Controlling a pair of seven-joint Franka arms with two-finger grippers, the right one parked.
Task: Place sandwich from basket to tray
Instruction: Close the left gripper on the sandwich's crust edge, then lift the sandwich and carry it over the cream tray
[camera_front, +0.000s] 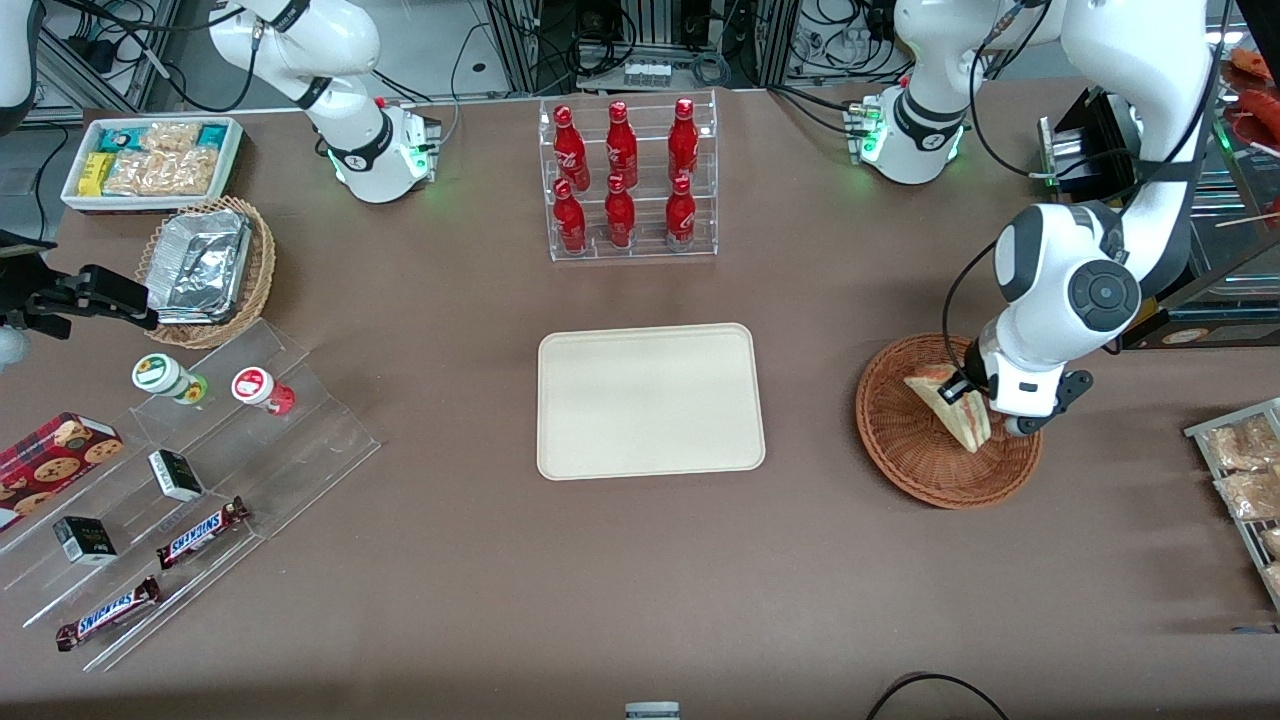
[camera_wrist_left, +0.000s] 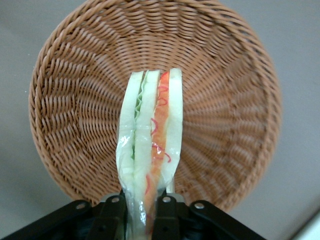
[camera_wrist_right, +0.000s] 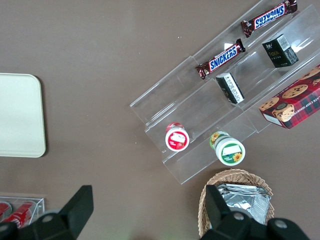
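The bare brown bench (camera_front: 600, 580) nearest the front camera is wide and open. Farther in, the cream tray (camera_front: 650, 400) lies flat with nothing on it, and brown bench shows between it and the round basket (camera_front: 900, 440) toward the working arm's end. The gripper (camera_front: 985, 410) is over the basket, its jaws clenched on one end of the sandwich (camera_wrist_left: 150, 150). The sandwich stands on edge, its long side running away from the jaws across the basket. A rack of red bottles (camera_front: 625, 180) stands farthest back.

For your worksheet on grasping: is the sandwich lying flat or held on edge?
On edge: the gripper is shut on the sandwich above the basket.
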